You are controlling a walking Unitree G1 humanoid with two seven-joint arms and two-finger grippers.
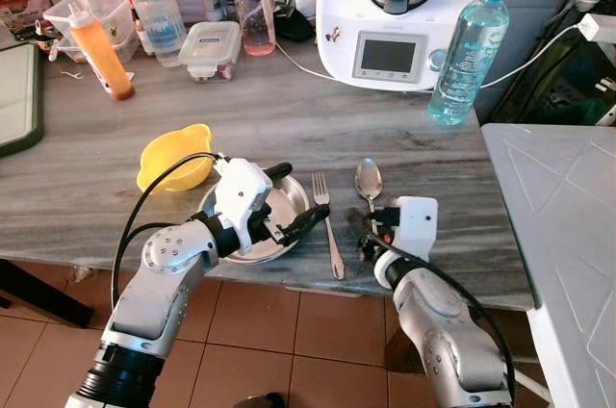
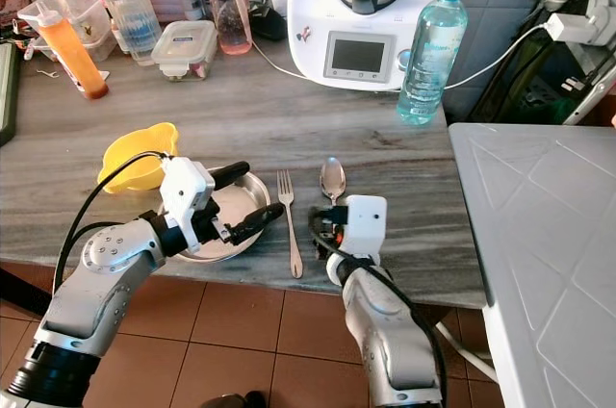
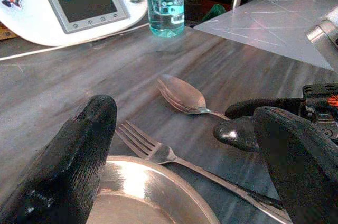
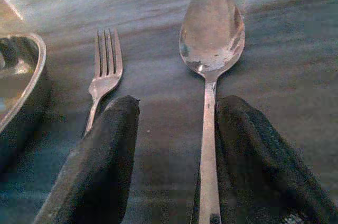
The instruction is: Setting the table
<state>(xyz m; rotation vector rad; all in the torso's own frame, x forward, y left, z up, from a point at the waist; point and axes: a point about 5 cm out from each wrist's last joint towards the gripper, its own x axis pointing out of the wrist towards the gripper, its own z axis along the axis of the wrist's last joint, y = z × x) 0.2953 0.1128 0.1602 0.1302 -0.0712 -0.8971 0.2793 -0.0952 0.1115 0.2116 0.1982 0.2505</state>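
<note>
From the head, a grey streaked stone counter (image 1: 289,119) carries a white kitchen machine (image 1: 390,13), bottles, a yellow bowl (image 1: 173,158). The left gripper (image 1: 289,201), jaws apart, straddles a shiny round metal plate (image 1: 284,198). At the right wrist, the right gripper (image 4: 177,145), fingers spread, lies around the spoon (image 4: 211,39) handle, beside the fork (image 4: 105,65).

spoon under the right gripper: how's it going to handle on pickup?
The spoon looks like polished metal: probably stiff, light, and slick against the right gripper fingers. It lies flat on the smooth countertop with its thin handle between the open fingers, so it may skid or pivot rather than lift cleanly. The fork lies close alongside and could get nudged.
</note>
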